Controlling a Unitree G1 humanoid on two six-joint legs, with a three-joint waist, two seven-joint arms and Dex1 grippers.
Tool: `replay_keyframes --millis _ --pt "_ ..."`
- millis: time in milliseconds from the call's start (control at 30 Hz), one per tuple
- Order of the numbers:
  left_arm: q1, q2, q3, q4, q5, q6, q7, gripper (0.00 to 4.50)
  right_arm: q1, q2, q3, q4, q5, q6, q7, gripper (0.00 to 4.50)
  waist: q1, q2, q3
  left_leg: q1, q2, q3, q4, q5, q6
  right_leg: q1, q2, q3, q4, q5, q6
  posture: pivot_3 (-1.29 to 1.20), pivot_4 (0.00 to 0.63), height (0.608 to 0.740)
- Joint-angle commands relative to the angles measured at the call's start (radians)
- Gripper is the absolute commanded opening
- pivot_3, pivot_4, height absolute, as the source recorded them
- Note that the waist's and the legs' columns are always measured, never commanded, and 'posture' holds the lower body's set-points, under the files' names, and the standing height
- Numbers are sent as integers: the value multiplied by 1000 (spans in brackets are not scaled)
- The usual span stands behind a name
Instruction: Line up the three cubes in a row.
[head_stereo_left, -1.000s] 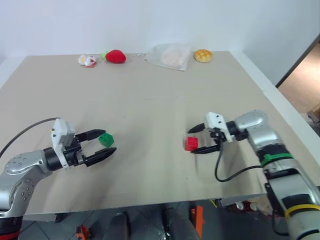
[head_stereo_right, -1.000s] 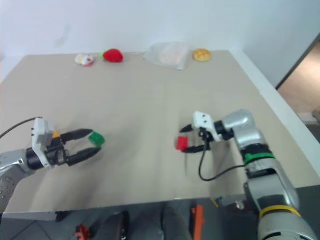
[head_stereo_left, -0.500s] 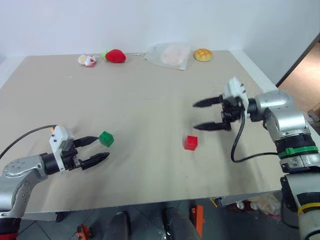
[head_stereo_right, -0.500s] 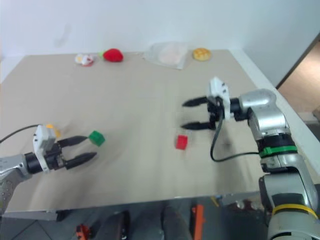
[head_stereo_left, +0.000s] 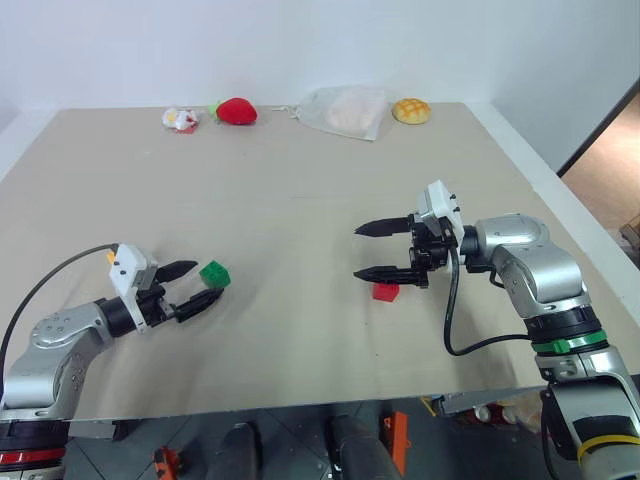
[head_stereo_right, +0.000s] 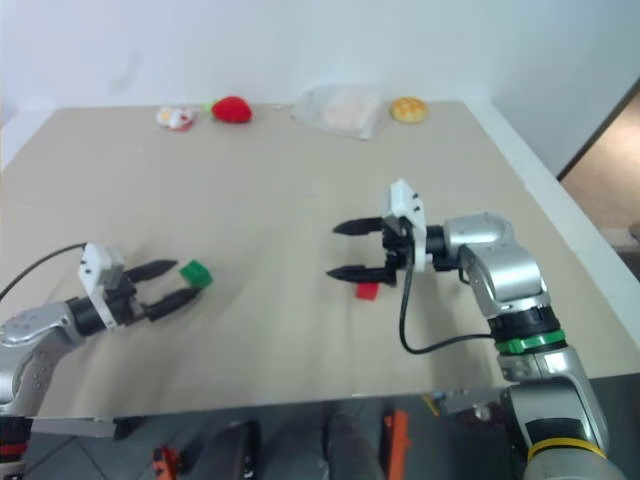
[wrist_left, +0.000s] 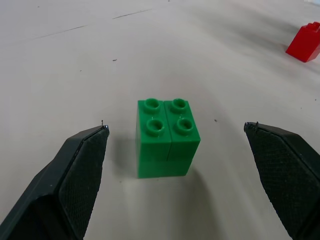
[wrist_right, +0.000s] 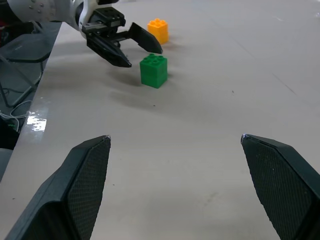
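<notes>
My left claw (head_stereo_left: 200, 285) gapes around green cube (wrist_left: 166, 136), right claw (head_stereo_left: 378, 251) empty; off-centre closing could skid it

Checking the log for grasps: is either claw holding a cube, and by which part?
Nothing is held. The left claw is open around the green cube without touching; the right claw hangs open above the red cube.

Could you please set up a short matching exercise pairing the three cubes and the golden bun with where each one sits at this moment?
Things:
1. green cube
2. red cube
3. yellow-orange cube
4. golden bun

Places:
A. far edge of the table
B. just beyond the left gripper's open fingertips
C. under the right gripper
D. beside the left gripper, beyond the green cube as the right wrist view shows it

Pairs: 1-B, 2-C, 3-D, 4-A
</notes>
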Motion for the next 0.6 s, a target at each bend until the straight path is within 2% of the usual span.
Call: replay_keyframes --millis 33,200,300,533,600 --pt "-24 -12 -9 0 4 -10 4 4500 -4 -2 -48 -36 17 7 -5 4333 0 0 0 0 0 0 0 0 0 0 0 0 0 0 0 0 150 740" --pt "-44 -29 -40 36 25 -15 13 4500 2 1 -45 -36 7 1 -12 4333 0 0 0 0 0 0 2 0 0 1 0 0 0 0 0 0 150 740" --pt "-62 -44 -55 67 46 -30 19 3709 3 4 -48 -38 6 3 -16 4370 0 0 0 0 0 0 2 0 0 1 0 0 0 1 0 0 150 740" --pt "-103 -52 -93 122 100 -66 16 1304 8 8 -47 -39 -2 3 -30 4370 3 0 0 0 0 0 2 0 0 1 1 0 0 2 2 0 150 740" --pt "-116 -46 -109 135 119 -77 1 1295 9 8 -47 -39 -2 3 -32 4370 4 0 0 0 0 0 2 0 0 1 1 0 0 2 2 0 150 740"
